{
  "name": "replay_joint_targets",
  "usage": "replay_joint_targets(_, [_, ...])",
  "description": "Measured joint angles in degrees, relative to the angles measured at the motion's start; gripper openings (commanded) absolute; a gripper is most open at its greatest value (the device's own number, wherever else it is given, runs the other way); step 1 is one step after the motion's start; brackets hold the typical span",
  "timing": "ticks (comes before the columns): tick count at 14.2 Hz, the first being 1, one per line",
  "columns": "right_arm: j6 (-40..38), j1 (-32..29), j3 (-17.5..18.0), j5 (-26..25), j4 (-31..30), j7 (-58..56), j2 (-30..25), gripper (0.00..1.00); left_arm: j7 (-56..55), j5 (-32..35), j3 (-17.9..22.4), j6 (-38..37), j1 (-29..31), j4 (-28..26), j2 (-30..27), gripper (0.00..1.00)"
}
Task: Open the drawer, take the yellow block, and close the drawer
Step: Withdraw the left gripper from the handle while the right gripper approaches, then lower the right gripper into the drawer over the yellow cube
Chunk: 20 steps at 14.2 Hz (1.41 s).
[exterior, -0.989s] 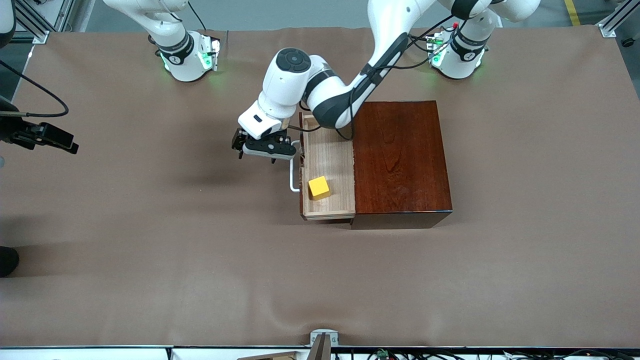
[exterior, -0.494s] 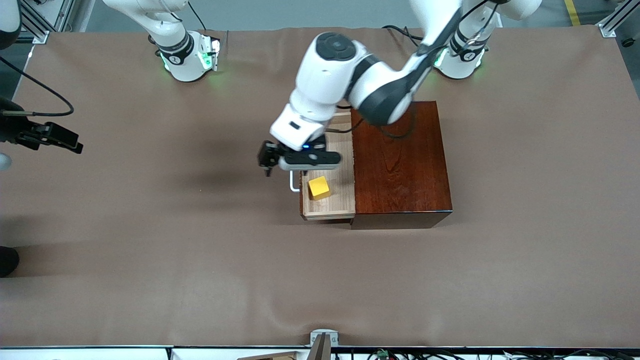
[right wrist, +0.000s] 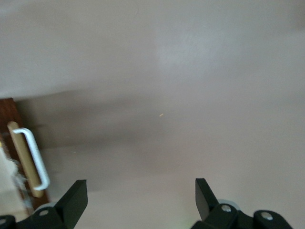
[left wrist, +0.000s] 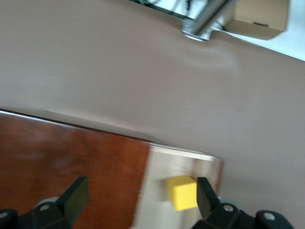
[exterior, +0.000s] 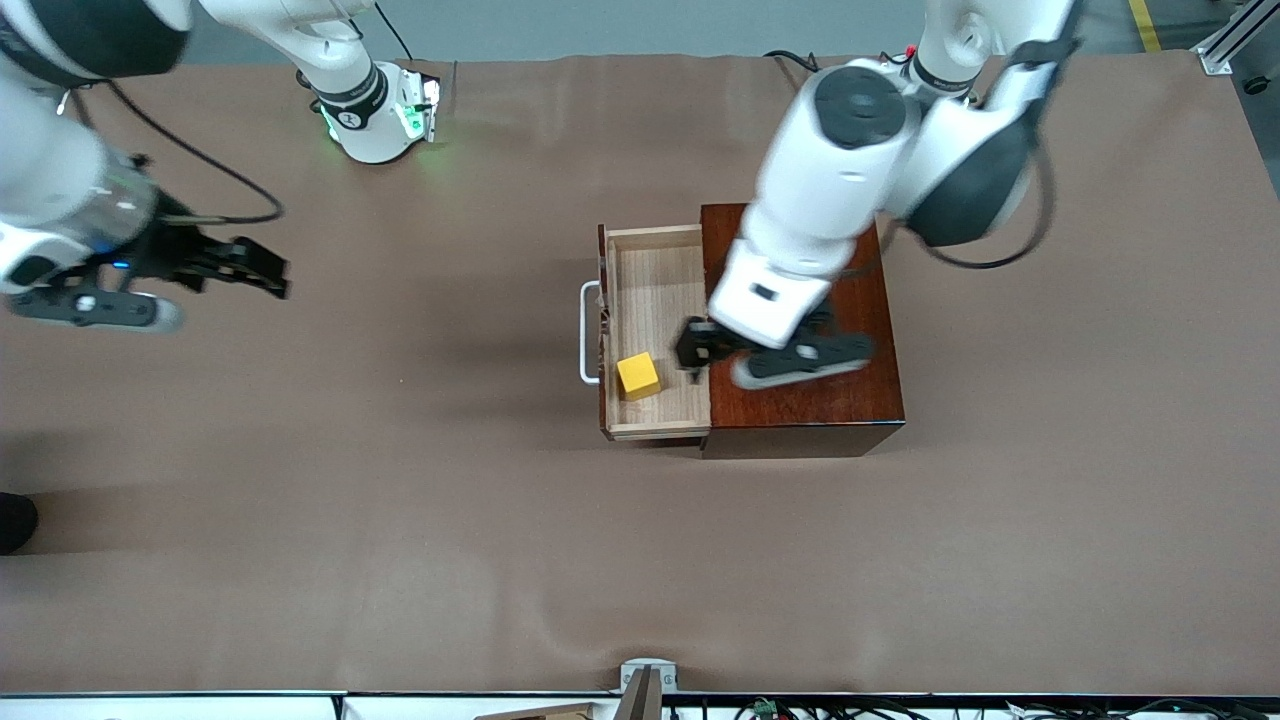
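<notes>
The drawer (exterior: 655, 300) stands pulled out of the reddish-brown box (exterior: 800, 400), its white handle (exterior: 588, 332) toward the right arm's end. The yellow block (exterior: 638, 376) lies in the tray's part nearest the front camera. My left gripper (exterior: 697, 352) is open and empty, over the seam between tray and box top. In the left wrist view the left gripper (left wrist: 140, 198) has the block (left wrist: 183, 192) close to one finger. My right gripper (exterior: 262, 268) is open and empty over bare table toward the right arm's end. The right wrist view shows the right gripper (right wrist: 140, 195) and the handle (right wrist: 33, 157).
A brown cloth (exterior: 400, 520) covers the table. A metal bracket (exterior: 648, 680) sits at the table edge nearest the front camera. It also shows in the left wrist view (left wrist: 205, 21), with a cardboard box (left wrist: 259, 19) beside it.
My left gripper has moved from beside the handle across the open tray to over the box's edge. My right gripper has swung in from the table's end toward the drawer. Drawer and block have not moved.
</notes>
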Motion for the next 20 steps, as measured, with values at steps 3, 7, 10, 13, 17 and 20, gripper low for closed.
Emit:
replay_joint_targets(3, [4.5,7.5,0.1,2.6,0.0,23.0,3.1,1.00,10.2,0.0,0.0,-4.1,7.0,-5.2,-6.1,1.00])
replay_joint_targets(7, [13.4,16.5,0.2,3.9,0.3,54.6,7.9,1.00,23.7,0.0,0.0,-12.4,14.9,-8.2,-11.9,1.00])
replay_joint_targets(10, [19.8,22.3,0.2,4.2,0.9,77.8,12.4,1.00,33.2,0.0,-0.1,-18.2,19.2,-8.4,-14.7,1.00])
replay_joint_targets(13, [26.0,25.6,0.2,4.2,1.5,95.1,16.6,1.00,40.1,0.0,-0.1,-23.0,23.3,-8.5,-17.2,1.00])
replay_joint_targets(17, [33.2,27.8,0.2,4.3,1.7,103.6,20.9,1.00,41.8,0.0,0.1,-25.1,27.6,-9.0,-19.1,1.00])
replay_joint_targets(20, [37.4,28.1,0.2,4.3,1.8,104.0,24.5,1.00,41.8,0.0,0.6,-25.2,27.4,-9.6,-19.3,1.00])
